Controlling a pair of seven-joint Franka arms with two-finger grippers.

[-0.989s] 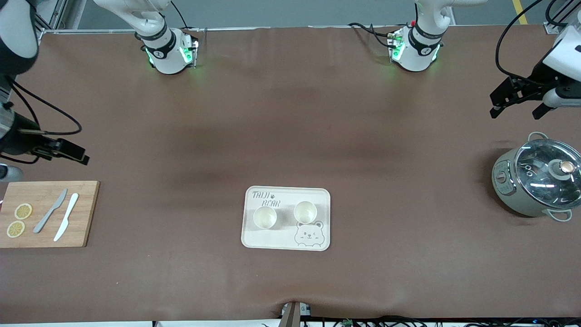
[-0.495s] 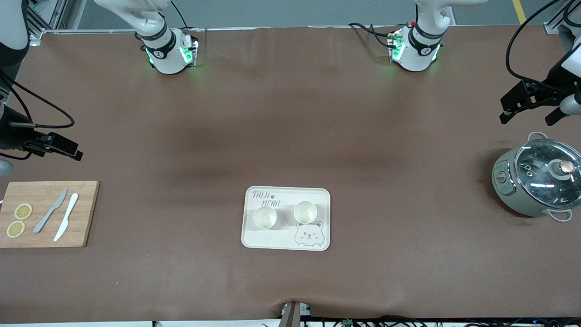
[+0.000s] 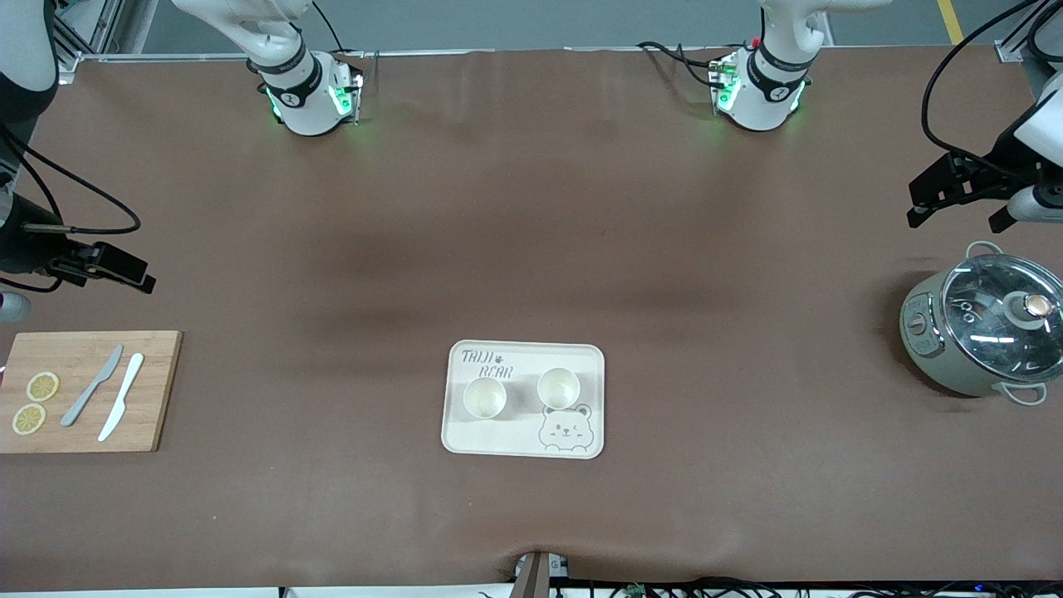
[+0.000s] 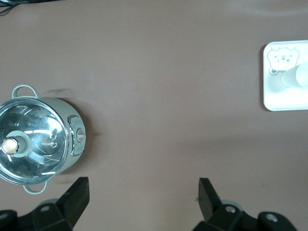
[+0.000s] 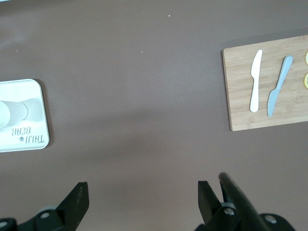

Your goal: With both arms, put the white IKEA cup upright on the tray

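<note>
Two white cups (image 3: 485,397) (image 3: 558,387) are being shown upright, side by side on the tray (image 3: 523,440), openings up, standing apart from each other between the lettering and the bear face. The placement looks done; nothing is left lying on the table surface that reads as a cup.

Left gripper (image 3: 955,191) is being held released and empty, up in the air over bare table at the left arm's end, close to the lidded pot (image 3: 984,332). Jaws are seen wide apart in the left wrist view (image 4: 142,192), nothing between them.

Right gripper (image 3: 108,267) is likewise being held released and empty, over bare table at the right arm's end, close to the cutting board (image 3: 158,390), on which two knives (image 3: 93,385) (image 3: 121,408) and lemon slices (image 3: 41,386) are lying. Fingers are spread in the right wrist view (image 5: 139,199).

Judgement: both arms are being parked well clear of the tray so the cups are not being risked by a stray link; the spread jaws fit a completed release. No further contact is being called for unless a cup needs straightening, which isn't indicated.
</note>
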